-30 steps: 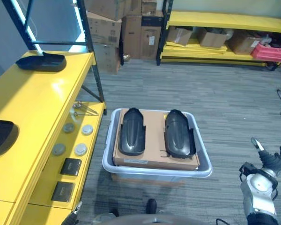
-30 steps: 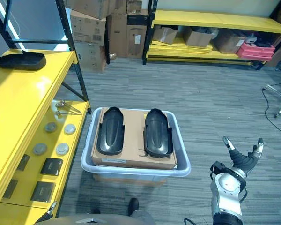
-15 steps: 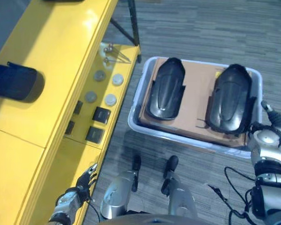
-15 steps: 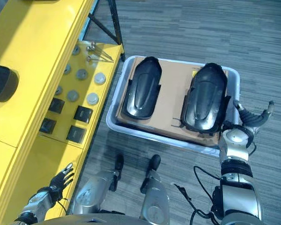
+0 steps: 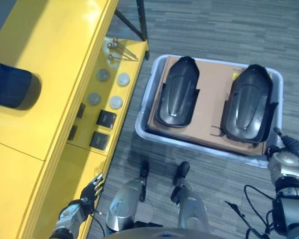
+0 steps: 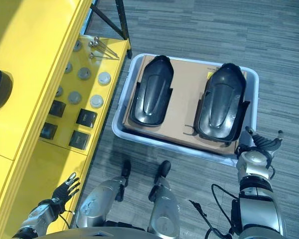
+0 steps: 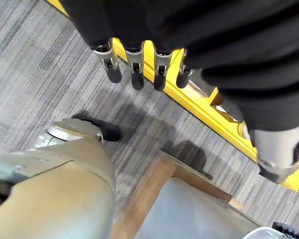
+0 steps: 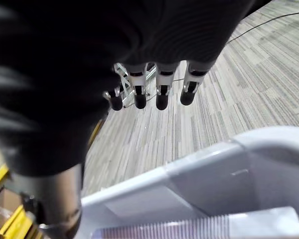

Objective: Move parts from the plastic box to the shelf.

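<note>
While right hand (image 6: 259,147) reaches forward, open, beside plastic box (image 6: 254,107), left hand (image 6: 65,189) spread, empty.

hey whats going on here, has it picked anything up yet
Not yet. Two black moulded parts, one on the left and one on the right, lie side by side on a cardboard sheet in the grey plastic box on the floor. The right hand is at the box's near right corner, fingers straight, holding nothing. The left hand hangs open low beside the yellow shelf, also empty. Another dark part sits on the shelf top.
</note>
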{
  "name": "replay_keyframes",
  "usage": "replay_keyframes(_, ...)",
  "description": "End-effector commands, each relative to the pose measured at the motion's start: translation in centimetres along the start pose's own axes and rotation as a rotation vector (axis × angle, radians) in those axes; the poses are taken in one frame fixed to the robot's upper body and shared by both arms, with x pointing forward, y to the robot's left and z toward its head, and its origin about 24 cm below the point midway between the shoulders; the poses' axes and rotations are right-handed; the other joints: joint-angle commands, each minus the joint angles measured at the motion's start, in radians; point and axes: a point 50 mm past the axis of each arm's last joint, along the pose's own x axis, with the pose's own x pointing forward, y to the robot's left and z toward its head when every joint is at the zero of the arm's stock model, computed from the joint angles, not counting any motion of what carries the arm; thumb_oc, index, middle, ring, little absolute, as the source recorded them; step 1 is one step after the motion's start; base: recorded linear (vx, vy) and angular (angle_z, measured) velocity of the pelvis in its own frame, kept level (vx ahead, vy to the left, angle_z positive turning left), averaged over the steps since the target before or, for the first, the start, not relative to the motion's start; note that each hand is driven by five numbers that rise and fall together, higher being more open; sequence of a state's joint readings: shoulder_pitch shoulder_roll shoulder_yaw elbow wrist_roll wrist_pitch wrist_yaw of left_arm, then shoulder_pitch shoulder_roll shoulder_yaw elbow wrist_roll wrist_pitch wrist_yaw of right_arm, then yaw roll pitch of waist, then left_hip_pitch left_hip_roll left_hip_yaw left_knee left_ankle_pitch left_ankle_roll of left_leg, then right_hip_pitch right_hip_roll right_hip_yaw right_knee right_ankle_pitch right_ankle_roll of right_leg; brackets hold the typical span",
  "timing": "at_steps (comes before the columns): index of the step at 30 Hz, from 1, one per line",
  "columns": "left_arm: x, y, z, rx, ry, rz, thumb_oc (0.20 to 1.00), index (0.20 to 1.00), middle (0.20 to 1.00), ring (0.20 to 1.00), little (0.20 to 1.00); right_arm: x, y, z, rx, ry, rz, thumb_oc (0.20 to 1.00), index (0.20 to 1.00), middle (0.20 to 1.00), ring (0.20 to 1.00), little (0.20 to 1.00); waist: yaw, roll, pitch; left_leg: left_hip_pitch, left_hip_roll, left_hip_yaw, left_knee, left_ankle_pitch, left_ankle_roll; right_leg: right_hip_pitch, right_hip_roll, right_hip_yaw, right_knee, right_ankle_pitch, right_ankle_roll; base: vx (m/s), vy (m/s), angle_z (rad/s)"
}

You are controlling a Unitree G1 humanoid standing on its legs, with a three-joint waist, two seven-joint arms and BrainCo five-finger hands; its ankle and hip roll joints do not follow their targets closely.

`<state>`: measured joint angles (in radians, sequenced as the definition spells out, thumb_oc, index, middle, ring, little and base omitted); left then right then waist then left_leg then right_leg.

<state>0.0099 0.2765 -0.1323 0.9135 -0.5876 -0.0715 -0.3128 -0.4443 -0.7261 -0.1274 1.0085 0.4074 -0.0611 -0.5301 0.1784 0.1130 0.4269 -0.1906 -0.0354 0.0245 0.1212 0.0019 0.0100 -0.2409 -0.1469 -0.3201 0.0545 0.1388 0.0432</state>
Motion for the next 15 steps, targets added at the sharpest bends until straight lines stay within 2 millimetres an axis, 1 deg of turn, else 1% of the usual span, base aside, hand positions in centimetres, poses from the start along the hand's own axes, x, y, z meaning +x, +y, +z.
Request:
replay_keyframes(1,-1.1,2.1,0.0,0.060,0.031,0.040,1.000,1.000,1.000,1.000,1.000,0.9,-1.5,2.6,0.011,-0.111,-0.025,1.000,1.000,1.000,1.000,1.000,0.020,-0.014,-0.043,-0.104,0.025,-0.056,0.007,0.057,-0.050,0.058,-0.093,0.020,0.106,-0.107,0.112,-0.01,-0.026,0.04)
replay_keyframes(4,-1.1,2.1,-0.1,0.073,0.032,0.040,1.000,1.000,1.000,1.000,1.000,0.8,-1.1,3.2,0.015,-0.140,-0.024,1.000,1.000,1.000,1.000,1.000,0.022,-0.015,-0.038,-0.105,0.025,-0.057,0.004,0.058,-0.049,0.058,-0.091,0.020,0.103,-0.107,0.112,-0.01,-0.019,0.07)
replay_keyframes(9,-1.5,2.5,-0.7,0.075,0.044,0.042,1.000,1.000,1.000,1.000,1.000,0.5,-1.1,5.1,0.025,-0.231,-0.088,1.000,1.000,1.000,1.000,1.000,0.022,-0.018,-0.041,-0.090,0.026,-0.052,-0.011,0.056,-0.048,0.070,-0.085,0.021,0.090,-0.108,0.115,0.01,0.004,0.06)
replay_keyframes(13,-1.6,2.4,-1.0,0.063,0.047,0.038,1.000,1.000,1.000,1.000,1.000,0.4,-2.1,6.2,0.073,-0.283,-0.201,1.000,1.000,1.000,1.000,1.000,0.020,-0.021,-0.050,-0.079,0.028,-0.049,-0.020,0.054,-0.046,0.080,-0.081,0.022,0.080,-0.107,0.118,0.01,0.006,0.00)
replay_keyframes(14,-1.6,2.4,-1.0,0.045,0.052,0.038,1.000,1.000,1.000,1.000,1.000,0.4,-3.0,6.5,0.101,-0.302,-0.257,1.000,1.000,1.000,1.000,1.000,0.016,-0.023,-0.056,-0.070,0.030,-0.046,-0.025,0.052,-0.047,0.089,-0.079,0.022,0.073,-0.107,0.120,0.04,0.017,0.01)
replay_keyframes(15,-1.6,2.4,-1.1,0.045,0.054,0.038,1.000,1.000,1.000,1.000,1.000,0.5,-3.3,6.6,0.108,-0.306,-0.271,1.000,1.000,1.000,1.000,1.000,0.015,-0.024,-0.059,-0.065,0.031,-0.045,-0.028,0.051,-0.047,0.093,-0.079,0.022,0.070,-0.107,0.120,0.04,0.016,0.01)
